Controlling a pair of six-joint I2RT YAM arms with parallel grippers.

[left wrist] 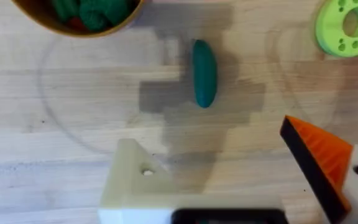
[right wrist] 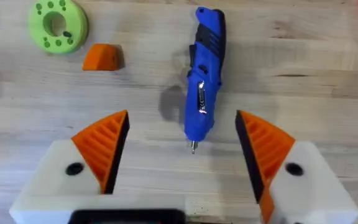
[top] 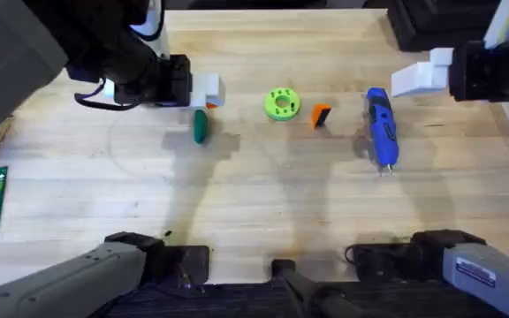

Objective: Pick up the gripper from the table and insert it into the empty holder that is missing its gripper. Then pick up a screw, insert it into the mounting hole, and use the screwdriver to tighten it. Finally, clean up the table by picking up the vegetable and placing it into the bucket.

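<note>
Across the pale wooden tabletop [top: 254, 194], a row of items: small dark green oblong toy vegetable [top: 200, 126] at left, lime-green round disc with holes [top: 282, 103] near the middle, small orange ribbed wedge-shaped gripper finger [top: 322, 115] just beside the disc, chunky blue cylindrical screwdriver [top: 381, 128] at right with thin metal tip toward the arm bases. All lying loose, apart from one another.

Above the vegetable, left end effector [left wrist: 241, 174] hovering: one orange ribbed pad [left wrist: 319, 155] on one side, bare white angular plastic holder [left wrist: 135, 180] with an open mounting hole on the other. Spread wide, holding nothing. At the edge of the left wrist view, rim of a tan round bucket [left wrist: 79, 28] with green pieces inside.

Over the screwdriver, right end effector [right wrist: 182, 152] with both orange pads fitted, spread wide, empty, blue handle lying between the fingertips' lines.
</note>
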